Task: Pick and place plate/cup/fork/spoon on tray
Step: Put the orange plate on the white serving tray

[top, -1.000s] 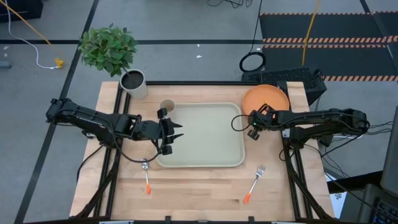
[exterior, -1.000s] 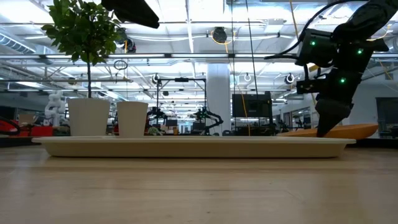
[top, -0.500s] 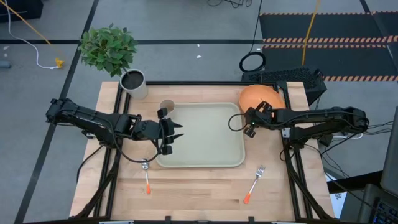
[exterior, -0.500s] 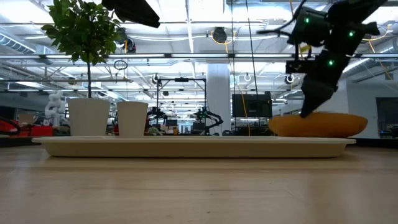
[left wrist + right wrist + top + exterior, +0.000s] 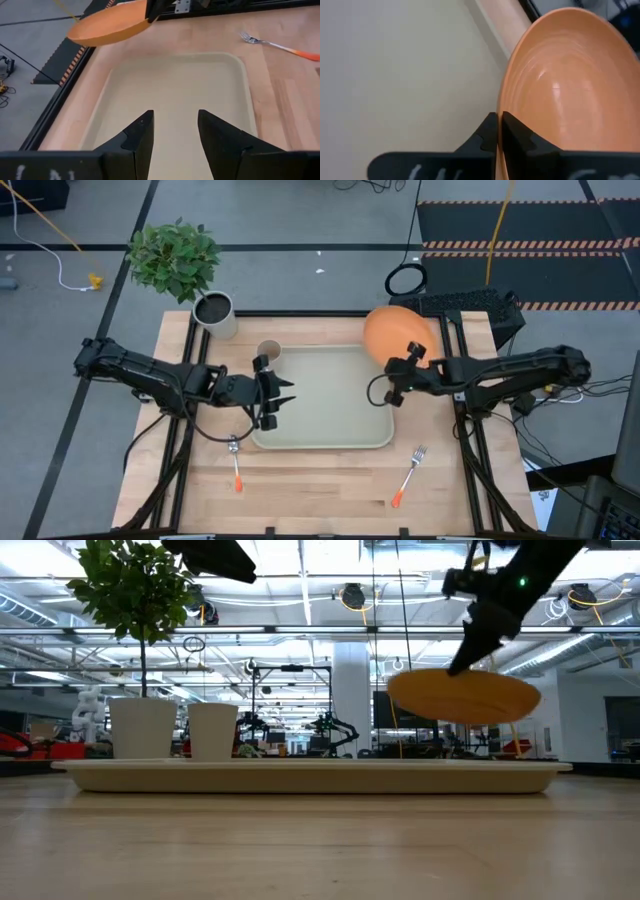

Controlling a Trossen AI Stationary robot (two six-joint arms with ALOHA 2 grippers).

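The orange plate [image 5: 396, 332] hangs in the air over the tray's far right corner, held by my right gripper [image 5: 410, 358]; it also shows in the low view [image 5: 465, 697] and the right wrist view [image 5: 565, 85]. The pale tray [image 5: 325, 398] lies in the table's middle. My left gripper [image 5: 284, 398] is open and empty over the tray's left edge. The beige cup [image 5: 268, 352] stands by the tray's far left corner. The spoon [image 5: 235, 460] and the fork [image 5: 409, 473] lie on the table near its front. My right gripper pinches the plate's rim [image 5: 504, 112] between its two fingers, one finger on the inner face and one under it, at the plate's near edge. The fingers come slanting down from the table's right. The plate is lifted clear of table and tray, roughly level.
A grey-white pot [image 5: 214, 311] with a leafy plant [image 5: 173, 256] stands at the table's far left corner. A black frame rail [image 5: 310, 312] runs along the far edge. Bare wood shows along the table's front [image 5: 320, 490].
My right gripper has risen and gone toward the table's left with the plate. The plate has been lifted off the table at the far right, first tipped up at one edge, and now hangs clear above the tray's far right corner.
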